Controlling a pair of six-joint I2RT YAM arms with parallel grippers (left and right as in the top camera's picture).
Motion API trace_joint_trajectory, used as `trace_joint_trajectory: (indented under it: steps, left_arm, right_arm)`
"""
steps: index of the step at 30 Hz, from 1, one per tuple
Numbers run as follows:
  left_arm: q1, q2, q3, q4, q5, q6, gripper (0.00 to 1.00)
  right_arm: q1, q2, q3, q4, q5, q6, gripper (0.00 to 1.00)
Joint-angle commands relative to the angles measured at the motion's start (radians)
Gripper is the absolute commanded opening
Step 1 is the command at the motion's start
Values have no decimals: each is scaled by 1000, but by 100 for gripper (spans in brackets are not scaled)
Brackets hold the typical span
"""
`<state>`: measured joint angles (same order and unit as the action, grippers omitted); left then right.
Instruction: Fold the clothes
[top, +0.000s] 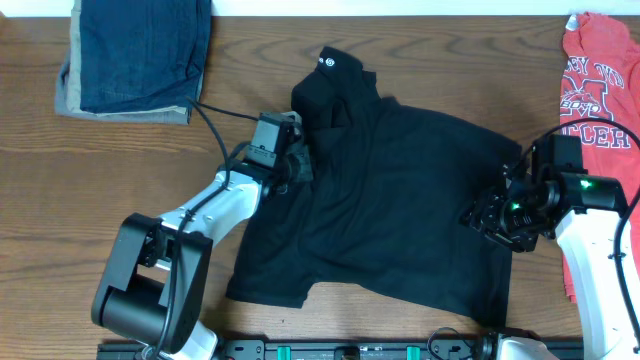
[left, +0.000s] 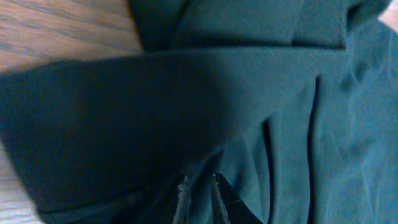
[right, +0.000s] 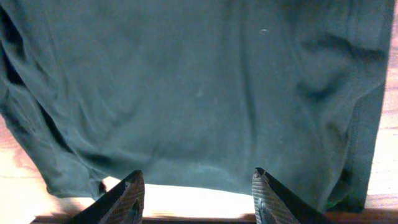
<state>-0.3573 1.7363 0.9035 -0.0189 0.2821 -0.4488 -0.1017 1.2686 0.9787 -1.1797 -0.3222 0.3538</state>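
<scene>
The clothes, a black shirt (top: 400, 210), lie spread on the wooden table with the collar and a small white round logo (top: 330, 62) at the back. My left gripper (top: 303, 168) is at the shirt's left side near the sleeve. In the left wrist view its fingers (left: 214, 186) stand almost together with the black fabric (left: 155, 106) beyond them, not yet pinched. My right gripper (top: 478, 215) is at the shirt's right edge. The right wrist view shows it (right: 196, 179) open, fingers wide apart, with the shirt's edge (right: 199, 93) just at the tips and bare wood between them.
A stack of blue denim and tan cloth (top: 140, 55) sits at the back left. A red printed T-shirt (top: 600, 80) lies along the right edge, beside the right arm. A black cable (top: 215, 125) runs from the left wrist towards the stack. A dark rail (top: 350, 350) lines the front edge.
</scene>
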Motion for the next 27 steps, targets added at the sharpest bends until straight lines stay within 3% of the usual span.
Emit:
trace_joint_trajectory:
  steps: [1, 16, 27]
  left_arm:
    - [21, -2, 2, 1, 6, -24, 15]
    - [21, 88, 2, -9, 45, -15, 15]
    - [129, 126, 2, -117, -218, -17, 6]
  right_arm:
    - [25, -12, 3, 10, -7, -4, 54]
    - [38, -12, 3, 17, -8, 16, 54]
    - [37, -10, -1, 21, 13, 16, 54]
